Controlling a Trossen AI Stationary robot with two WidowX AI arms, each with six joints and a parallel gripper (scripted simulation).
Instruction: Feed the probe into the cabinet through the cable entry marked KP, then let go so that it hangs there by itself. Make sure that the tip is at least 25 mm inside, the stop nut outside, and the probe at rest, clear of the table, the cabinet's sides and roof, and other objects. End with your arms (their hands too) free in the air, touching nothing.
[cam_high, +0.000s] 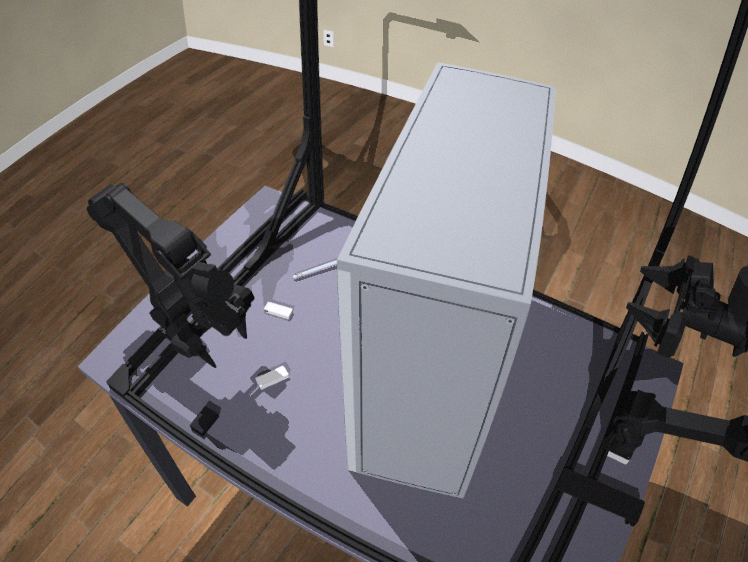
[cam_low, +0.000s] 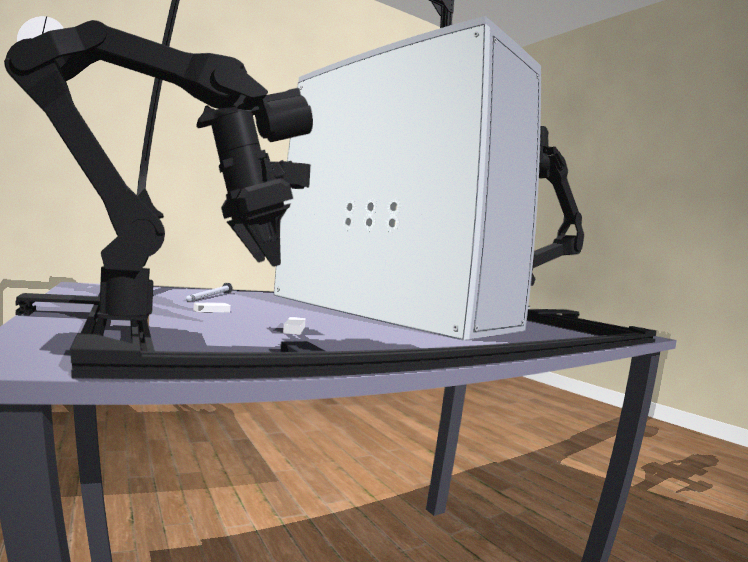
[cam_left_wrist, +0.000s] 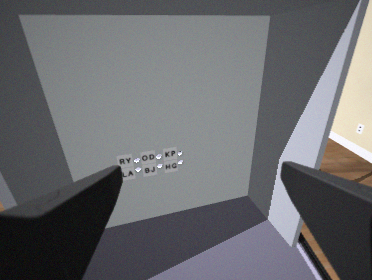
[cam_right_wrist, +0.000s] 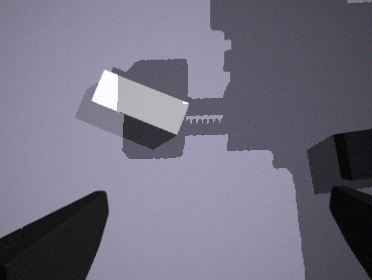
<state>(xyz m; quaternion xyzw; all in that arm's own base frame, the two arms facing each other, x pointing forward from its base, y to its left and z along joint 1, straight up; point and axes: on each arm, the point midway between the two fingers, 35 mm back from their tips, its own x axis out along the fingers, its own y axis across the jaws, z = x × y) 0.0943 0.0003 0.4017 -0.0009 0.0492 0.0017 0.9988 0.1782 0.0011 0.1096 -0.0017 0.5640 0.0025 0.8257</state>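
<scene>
The probe, a silver rod (cam_high: 314, 270) (cam_low: 208, 293), lies on the table beside the cabinet (cam_high: 450, 181) (cam_low: 387, 132) (cam_left_wrist: 150, 75). In the exterior view it has a dark ring at one end. The cabinet panel has two rows of round cable entries, unreadable there. In the left wrist view the KP label (cam_left_wrist: 170, 153) is at the top right of the group, with its entry (cam_left_wrist: 180, 153) just beside it. My left gripper (cam_high: 636, 287) (cam_left_wrist: 200, 171) is open and empty, facing the cabinet's open side. My right gripper (cam_high: 229, 350) (cam_low: 269, 262) (cam_right_wrist: 217, 198) is open and empty, above the table, pointing down.
One white block (cam_high: 272, 377) (cam_low: 294, 325) (cam_right_wrist: 140, 102) lies near my right gripper. Another white block (cam_high: 278, 310) (cam_low: 211, 307) lies nearer the probe. A black block (cam_high: 205, 418) is by the frame rail. Black posts and rails edge the table (cam_high: 314, 386).
</scene>
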